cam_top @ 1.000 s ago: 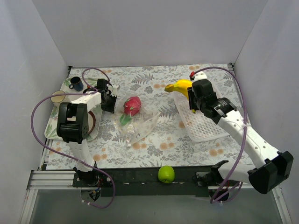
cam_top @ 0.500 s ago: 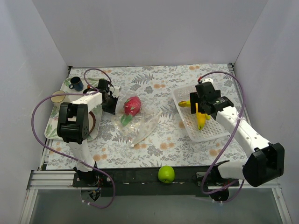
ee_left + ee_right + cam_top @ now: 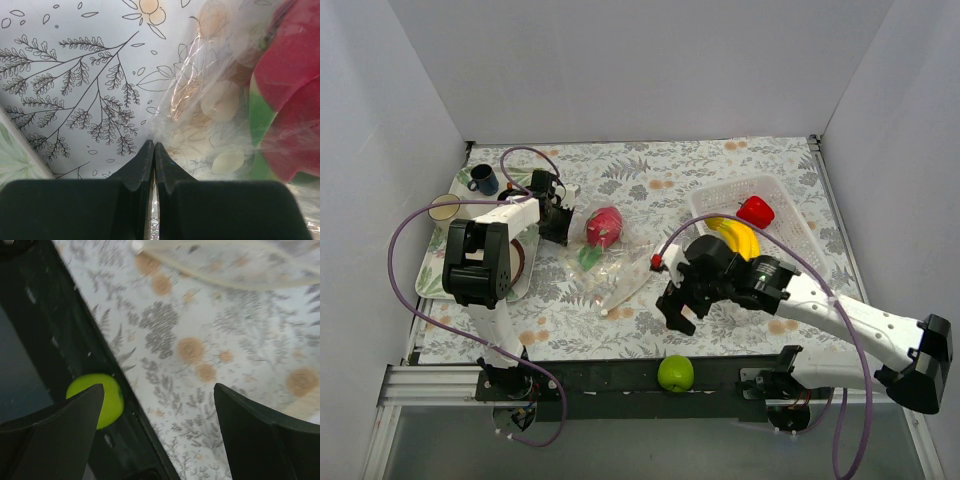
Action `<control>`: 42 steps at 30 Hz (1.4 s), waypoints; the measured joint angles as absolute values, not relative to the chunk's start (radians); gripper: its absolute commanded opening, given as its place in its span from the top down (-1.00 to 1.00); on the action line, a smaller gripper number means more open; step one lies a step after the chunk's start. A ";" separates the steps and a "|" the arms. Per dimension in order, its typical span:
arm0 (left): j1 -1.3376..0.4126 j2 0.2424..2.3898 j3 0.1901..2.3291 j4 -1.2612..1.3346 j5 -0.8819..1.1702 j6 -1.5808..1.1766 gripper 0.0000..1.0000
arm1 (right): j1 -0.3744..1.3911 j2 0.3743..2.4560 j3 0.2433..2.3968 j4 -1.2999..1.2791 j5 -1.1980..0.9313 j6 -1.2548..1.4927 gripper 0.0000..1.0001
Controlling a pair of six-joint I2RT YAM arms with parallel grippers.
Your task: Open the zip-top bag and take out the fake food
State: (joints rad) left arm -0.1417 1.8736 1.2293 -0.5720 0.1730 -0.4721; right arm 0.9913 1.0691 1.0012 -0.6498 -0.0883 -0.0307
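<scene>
The left gripper pinches the zip-top bag to pin it down; the right gripper, wide and empty, aims at the near green apple.

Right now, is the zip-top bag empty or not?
Not empty. The pink-red fruit and a small green piece show through the zip-top bag's clear film; the left gripper pinches its edge.

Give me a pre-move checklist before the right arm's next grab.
1. Left gripper shut on zip-top bag edge: ok.
2. Right gripper open, empty: ok.
3. Pink-red fruit out of bag: not ok, inside it.
4. Banana and red pepper in white basket: ok.
5. Green apple secure: not ok, on the black front rail.
6. Opening wide enough: cannot tell.
</scene>
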 measured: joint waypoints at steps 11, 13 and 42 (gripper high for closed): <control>-0.150 1.874 1.233 -0.584 0.173 -0.471 1.00 | 1.210 1.236 0.933 -0.773 -0.234 -0.028 -0.97; -0.152 1.874 1.233 -0.586 0.172 -0.471 1.00 | 1.233 1.274 0.933 -0.785 -0.239 -0.025 -0.97; -0.153 1.846 1.263 -0.628 0.173 -0.452 1.00 | 1.278 1.478 0.855 -0.642 -0.342 0.019 0.85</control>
